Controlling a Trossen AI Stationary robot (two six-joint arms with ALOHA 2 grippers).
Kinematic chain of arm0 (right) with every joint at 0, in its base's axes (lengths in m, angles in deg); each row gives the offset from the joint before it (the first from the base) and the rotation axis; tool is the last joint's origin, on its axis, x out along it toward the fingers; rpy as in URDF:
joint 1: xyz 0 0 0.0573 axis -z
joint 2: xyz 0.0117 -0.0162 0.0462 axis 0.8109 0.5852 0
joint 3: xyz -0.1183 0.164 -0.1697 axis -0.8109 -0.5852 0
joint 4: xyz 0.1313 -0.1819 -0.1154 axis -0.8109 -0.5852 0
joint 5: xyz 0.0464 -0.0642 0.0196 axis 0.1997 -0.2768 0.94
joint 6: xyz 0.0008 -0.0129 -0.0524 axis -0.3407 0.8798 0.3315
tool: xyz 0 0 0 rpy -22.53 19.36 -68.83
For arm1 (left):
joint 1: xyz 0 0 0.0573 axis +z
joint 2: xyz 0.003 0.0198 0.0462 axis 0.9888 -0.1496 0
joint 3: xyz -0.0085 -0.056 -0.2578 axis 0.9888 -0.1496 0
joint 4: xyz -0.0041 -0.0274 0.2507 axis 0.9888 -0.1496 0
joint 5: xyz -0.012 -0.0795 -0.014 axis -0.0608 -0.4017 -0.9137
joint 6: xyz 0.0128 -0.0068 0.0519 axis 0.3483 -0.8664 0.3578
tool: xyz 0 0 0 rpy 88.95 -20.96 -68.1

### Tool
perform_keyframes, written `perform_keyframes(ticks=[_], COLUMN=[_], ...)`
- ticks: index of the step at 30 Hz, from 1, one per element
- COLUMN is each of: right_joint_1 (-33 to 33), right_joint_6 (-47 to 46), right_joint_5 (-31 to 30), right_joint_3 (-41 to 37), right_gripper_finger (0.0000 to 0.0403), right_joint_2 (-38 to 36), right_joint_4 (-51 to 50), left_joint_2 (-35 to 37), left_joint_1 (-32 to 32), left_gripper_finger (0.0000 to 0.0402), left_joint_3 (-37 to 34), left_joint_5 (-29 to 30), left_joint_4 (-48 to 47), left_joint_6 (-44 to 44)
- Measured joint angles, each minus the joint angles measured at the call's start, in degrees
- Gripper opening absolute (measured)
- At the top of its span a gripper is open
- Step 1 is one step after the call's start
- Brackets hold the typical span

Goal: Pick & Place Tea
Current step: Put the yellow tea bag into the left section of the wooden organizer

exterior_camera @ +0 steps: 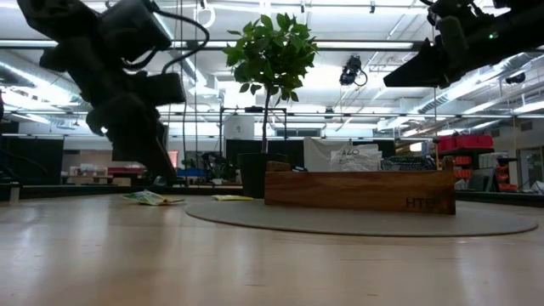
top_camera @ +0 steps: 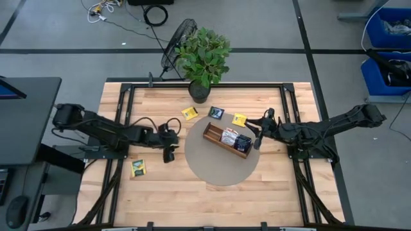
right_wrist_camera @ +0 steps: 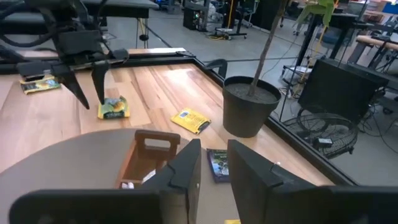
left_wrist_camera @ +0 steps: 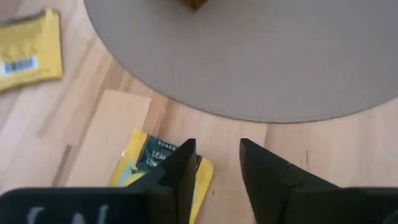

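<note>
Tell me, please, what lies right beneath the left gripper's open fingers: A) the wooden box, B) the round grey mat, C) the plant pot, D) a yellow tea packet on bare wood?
D: the left gripper hovers, fingers apart, over a yellow tea packet lying on the wooden table, just off the round grey mat.

Tea packets point(top_camera: 233, 138) are being kept in the wooden box point(top_camera: 215, 137); others are lying flat around it.

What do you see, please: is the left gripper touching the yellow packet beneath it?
Apart. The low view shows the left gripper hanging above the packet, with background visible between its tips and the packet.
</note>
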Motion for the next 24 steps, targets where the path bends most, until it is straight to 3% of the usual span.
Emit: perform_keyframes(ticks=[7,11,16,24], right_joint_1=[0.1,0.4,0.4,0.4], right_joint_6=[0.3,0.1,-0.6,-0.6], right_joint_5=[-0.1,-0.1,-0.1,-0.1], right_joint_3=[0.0,0.0,0.0,0.0], right_gripper_finger=[0.0086,0.0086,0.0086,0.0086], right_joint_2=[0.0,0.0,0.0,0.0], right_joint_4=[-0.1,-0.2,-0.4,-0.5], left_joint_2=[-3.4,-4.7,-6.4,-10.4], left_joint_1=[-0.8,-0.9,-0.6,-0.5], left_gripper_finger=[0.0221,0.0250,0.0250,0.0216], left_joint_3=[0.0,0.0,0.1,0.3], left_joint_5=[-0.9,0.4,3.8,3.6], left_joint_4=[0.0,0.4,1.1,1.6], left_joint_6=[-3.4,-3.4,-3.3,-3.5])
